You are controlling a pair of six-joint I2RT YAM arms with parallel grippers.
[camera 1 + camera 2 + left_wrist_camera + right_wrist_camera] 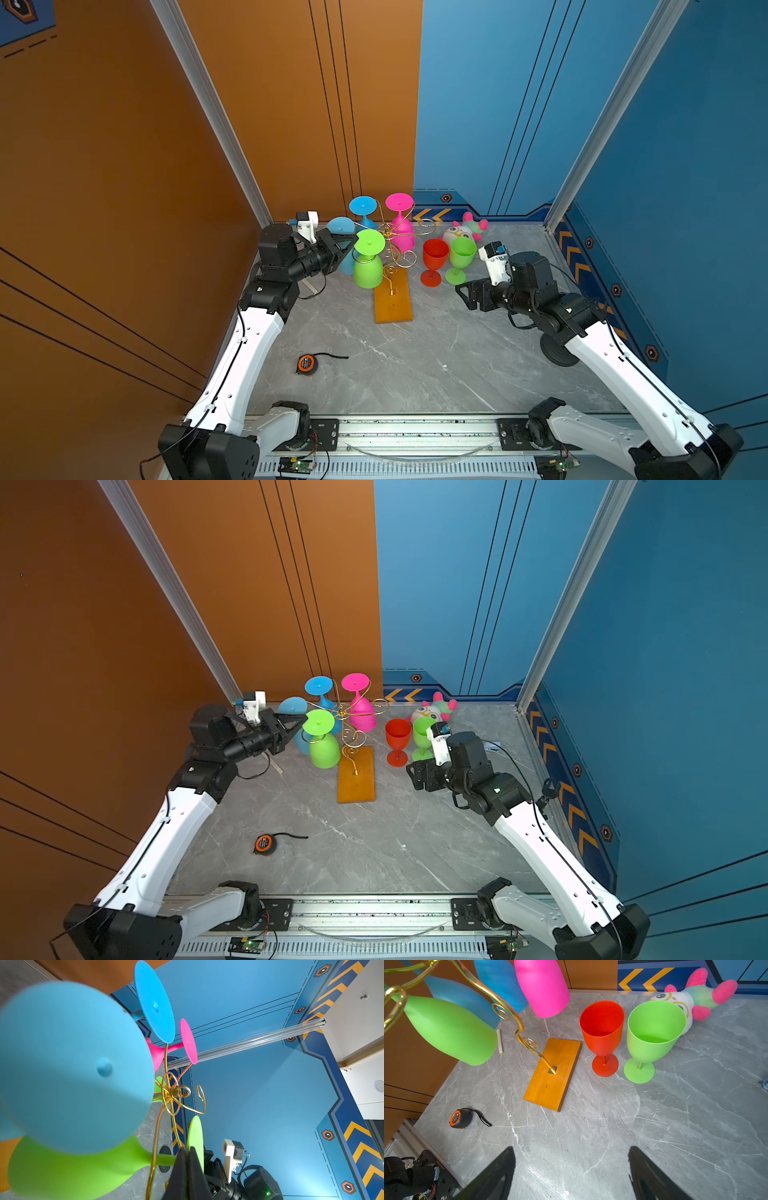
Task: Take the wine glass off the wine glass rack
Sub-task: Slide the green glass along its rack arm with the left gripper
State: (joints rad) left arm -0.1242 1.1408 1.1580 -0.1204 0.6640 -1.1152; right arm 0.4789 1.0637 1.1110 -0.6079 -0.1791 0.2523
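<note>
The wine glass rack point(390, 245) is gold wire on an orange-brown wooden base point(392, 301), left of the table's middle. Several glasses hang from it upside down: green point(368, 270), pink point(401, 232), blue point(363, 208) and light blue point(340, 226). My left gripper point(353, 243) is shut on the edge of the green wine glass's foot point(195, 1138), beside a gold wire arm. My right gripper point(571, 1149) hangs open over bare table, right of the rack's base point(552, 1074), holding nothing.
A red glass point(434, 257) and a second green glass point(461, 253) stand upright right of the rack. A plush toy point(465, 228) lies behind them by the back wall. An orange-and-black tape measure point(307, 365) lies at the front left. Walls close the table in at back and sides.
</note>
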